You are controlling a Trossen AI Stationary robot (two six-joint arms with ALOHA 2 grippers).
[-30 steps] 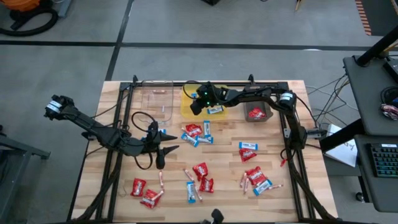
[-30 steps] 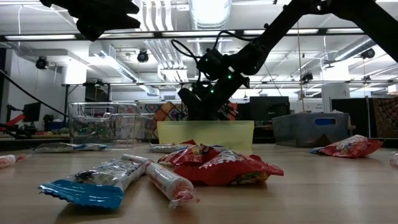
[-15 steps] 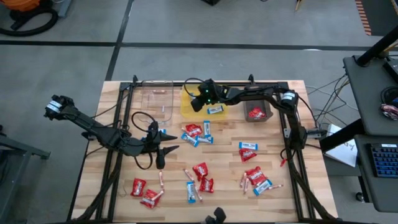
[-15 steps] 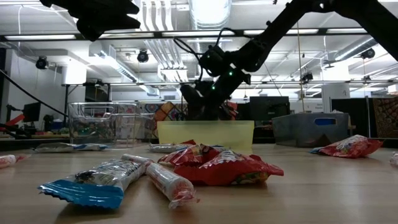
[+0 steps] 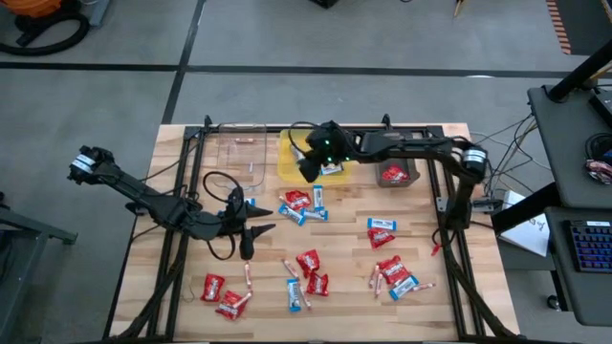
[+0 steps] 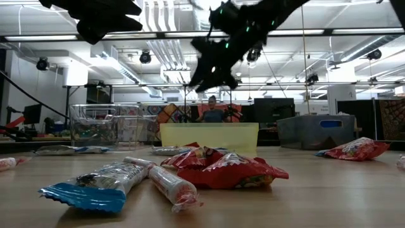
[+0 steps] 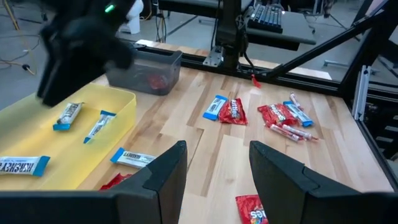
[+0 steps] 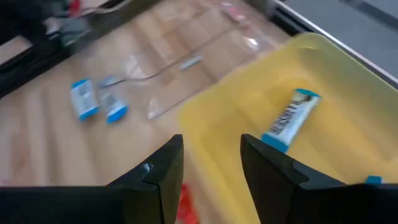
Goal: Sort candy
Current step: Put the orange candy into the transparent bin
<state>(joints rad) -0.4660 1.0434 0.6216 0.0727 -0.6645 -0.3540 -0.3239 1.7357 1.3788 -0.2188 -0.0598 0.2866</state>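
The candy lies scattered on the wooden table: red packets (image 5: 308,260), blue-and-white bars (image 5: 295,293) and thin pinkish sticks (image 5: 249,277). More blue-and-white bars (image 8: 289,118) lie in the yellow tray (image 5: 290,162). My right gripper (image 5: 311,170) hangs open and empty above that tray's near side, well clear of it in the low view (image 6: 212,81). My left gripper (image 5: 256,239) waits open over the table's left middle, with nothing between its fingers (image 7: 214,180).
A clear tray (image 5: 239,153) stands left of the yellow one. A dark tray (image 5: 406,180) to its right holds red packets. A black frame (image 5: 182,191) rings the table. A person shows far behind the table (image 6: 212,113). Bare wood lies between the candy clusters.
My right gripper has risen out of the yellow tray to well above its rim. The bars in the tray and the candy on the table lie where they were.
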